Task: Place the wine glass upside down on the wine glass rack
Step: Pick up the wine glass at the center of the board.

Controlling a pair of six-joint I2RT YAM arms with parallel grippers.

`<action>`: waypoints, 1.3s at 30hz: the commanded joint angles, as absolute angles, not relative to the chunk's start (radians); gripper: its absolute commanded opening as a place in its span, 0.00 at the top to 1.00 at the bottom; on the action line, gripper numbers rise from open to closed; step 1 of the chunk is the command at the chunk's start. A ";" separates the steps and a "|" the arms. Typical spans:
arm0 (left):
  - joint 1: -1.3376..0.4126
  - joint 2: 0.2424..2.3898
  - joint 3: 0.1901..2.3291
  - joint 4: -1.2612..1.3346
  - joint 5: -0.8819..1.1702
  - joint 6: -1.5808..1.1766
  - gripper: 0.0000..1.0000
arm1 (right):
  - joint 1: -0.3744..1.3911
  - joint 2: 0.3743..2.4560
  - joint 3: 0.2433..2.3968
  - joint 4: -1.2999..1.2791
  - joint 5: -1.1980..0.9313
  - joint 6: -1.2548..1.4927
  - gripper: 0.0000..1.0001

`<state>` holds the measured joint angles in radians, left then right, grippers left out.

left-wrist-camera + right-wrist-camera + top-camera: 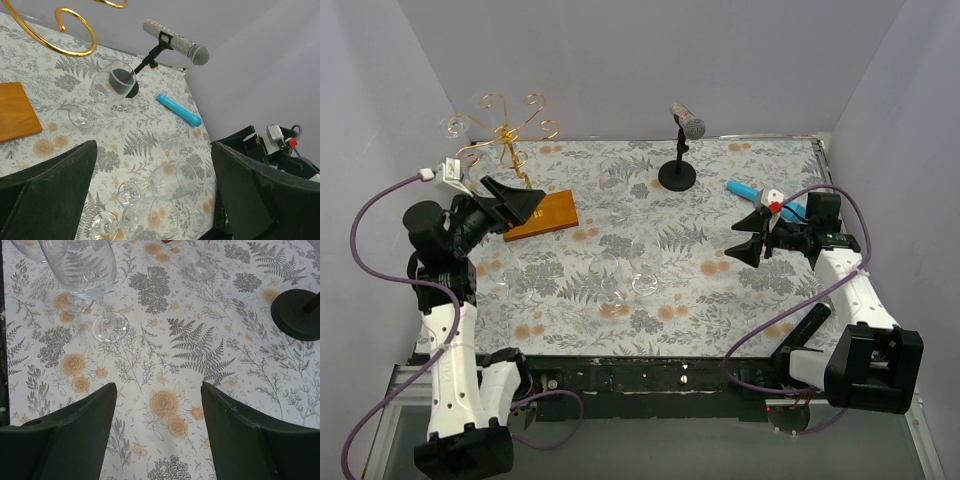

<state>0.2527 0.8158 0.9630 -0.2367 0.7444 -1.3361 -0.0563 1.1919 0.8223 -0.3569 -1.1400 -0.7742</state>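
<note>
The gold wire rack (506, 132) stands on its orange-brown wooden base (546, 214) at the back left. One curled arm (75, 31) and the base (15, 112) show in the left wrist view. Two clear wine glasses (632, 283) stand side by side mid-table; they also show in the left wrist view (172, 180) and the right wrist view (85, 265). A third glass (106, 88) stands nearer the microphone stand. My left gripper (528, 205) is open and empty over the wooden base. My right gripper (748, 238) is open and empty above the cloth (159, 390).
A black microphone stand (678, 172) holding a silver microphone (175, 42) is at the back centre. A blue tube (760, 195) lies at the back right, behind the right gripper. Grey walls close in the table on three sides. A glass-like shape (453, 126) hangs at the rack's left arm.
</note>
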 commanded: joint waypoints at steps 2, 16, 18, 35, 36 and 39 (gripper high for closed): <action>0.206 0.749 0.908 -0.236 0.762 -1.224 0.02 | -0.063 1.192 0.816 -0.376 -1.163 -0.816 0.24; 0.167 0.675 0.818 -0.210 0.762 -1.170 0.02 | -0.063 1.128 0.824 -0.387 -1.106 -0.805 0.24; 0.164 0.675 0.828 -0.219 0.759 -1.169 0.02 | -0.061 1.127 0.833 -0.414 -1.106 -0.827 0.24; 0.158 0.673 0.862 -0.262 0.664 -1.189 0.02 | -0.038 1.160 1.005 -0.620 -1.077 -0.977 0.24; 0.156 0.673 0.864 -0.262 0.664 -1.192 0.02 | -0.035 1.161 1.014 -0.621 -1.075 -0.976 0.24; 0.156 0.672 0.864 -0.262 0.666 -1.200 0.02 | -0.017 1.170 1.038 -0.627 -1.066 -0.968 0.24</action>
